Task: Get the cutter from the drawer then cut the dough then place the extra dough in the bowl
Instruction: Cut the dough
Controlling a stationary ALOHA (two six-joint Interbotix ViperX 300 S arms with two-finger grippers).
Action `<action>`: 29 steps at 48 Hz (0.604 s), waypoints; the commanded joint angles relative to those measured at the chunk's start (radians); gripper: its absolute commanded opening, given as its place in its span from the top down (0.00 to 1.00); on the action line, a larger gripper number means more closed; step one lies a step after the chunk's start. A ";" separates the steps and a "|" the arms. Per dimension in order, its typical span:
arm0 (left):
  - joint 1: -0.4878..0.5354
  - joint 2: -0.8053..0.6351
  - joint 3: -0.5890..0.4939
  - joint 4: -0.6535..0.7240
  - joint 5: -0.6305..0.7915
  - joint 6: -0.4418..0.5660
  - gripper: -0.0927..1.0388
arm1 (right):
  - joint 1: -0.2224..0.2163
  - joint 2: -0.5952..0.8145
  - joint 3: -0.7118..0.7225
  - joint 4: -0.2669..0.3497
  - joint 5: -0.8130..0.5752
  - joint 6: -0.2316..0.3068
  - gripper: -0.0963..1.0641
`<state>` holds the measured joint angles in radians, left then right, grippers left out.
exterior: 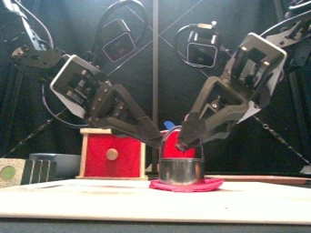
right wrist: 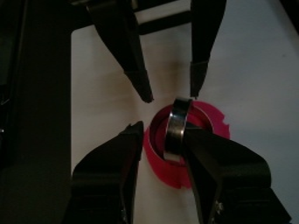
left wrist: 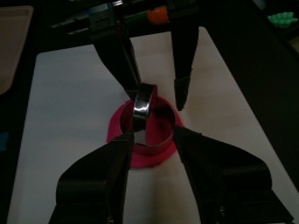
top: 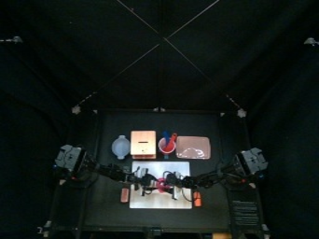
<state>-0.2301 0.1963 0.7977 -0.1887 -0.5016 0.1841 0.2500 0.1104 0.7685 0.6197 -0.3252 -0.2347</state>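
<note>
The round metal cutter stands on the flat pink dough, on the white cutting board. Both grippers come down over it from opposite sides. In the left wrist view my left gripper is open, its jaws either side of the cutter's handle. My right gripper is open too, straddling the cutter on the dough. From the front, the left gripper and right gripper tips sit just above the cutter's rim. Contact is hidden.
Behind the board stand the wooden box with its red drawer front, the blue-grey bowl, the red cup and the pink tray. A small orange-red thing lies at the board's left edge, another at its right.
</note>
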 commanded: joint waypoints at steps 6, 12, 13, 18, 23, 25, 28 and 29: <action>0.002 -0.011 0.009 -0.002 -0.025 0.002 0.39 | -0.041 -0.057 -0.018 -0.012 0.046 0.000 0.28; 0.002 0.008 0.011 0.000 -0.046 0.003 0.42 | -0.055 -0.061 -0.025 -0.012 0.086 0.000 0.28; 0.003 0.014 0.011 0.000 -0.051 0.003 0.42 | -0.057 -0.061 -0.026 -0.014 0.094 0.000 0.28; 0.014 0.041 0.006 0.005 -0.066 0.005 0.42 | -0.069 -0.064 -0.035 -0.012 0.141 -0.002 0.28; 0.021 0.063 0.003 0.015 -0.072 0.005 0.42 | -0.092 -0.078 -0.052 -0.014 0.216 0.000 0.28; 0.025 0.072 0.000 0.017 -0.075 0.005 0.42 | -0.098 -0.081 -0.061 -0.014 0.244 0.000 0.28; 0.029 0.078 -0.003 0.017 -0.078 0.005 0.43 | -0.107 -0.081 -0.074 -0.015 0.273 0.000 0.28; 0.031 0.080 -0.003 0.017 -0.080 0.005 0.43 | -0.109 -0.081 -0.077 -0.014 0.284 0.000 0.28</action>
<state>-0.2086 0.2807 0.8130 -0.1749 -0.5676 0.1871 0.1549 0.0721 0.7225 0.6075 -0.0690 -0.2332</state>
